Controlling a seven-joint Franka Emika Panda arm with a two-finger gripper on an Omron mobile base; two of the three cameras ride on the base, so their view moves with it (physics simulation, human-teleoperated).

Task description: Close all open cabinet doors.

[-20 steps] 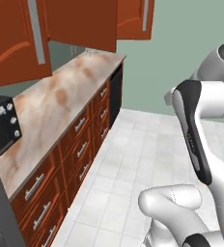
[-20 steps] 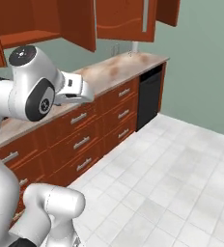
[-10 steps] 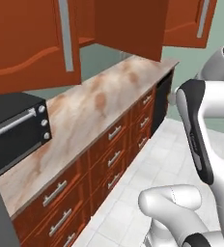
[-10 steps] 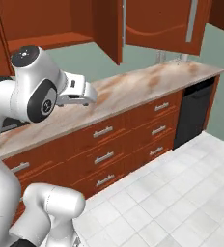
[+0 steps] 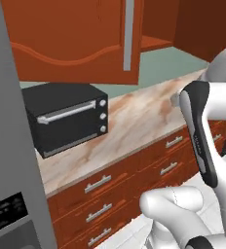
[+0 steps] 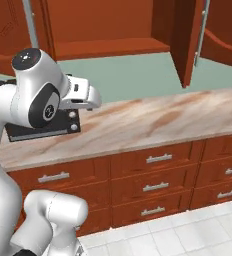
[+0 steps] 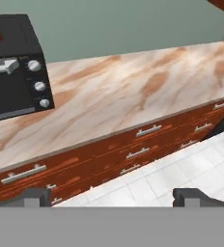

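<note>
While my gripper [image 7: 112, 197] hung with its fingers spread wide and nothing between them, it looked down at the marble counter [image 7: 133, 96], because no door was yet in reach. Left of it on this counter stood the black oven [image 5: 66, 116]. Above the counter the cabinet doors were open: one [image 5: 81, 39] swung out over the oven, another [image 6: 185, 42] stood edge-on further right. I judged the closing not yet begun, so my hand had to rise first.
</note>
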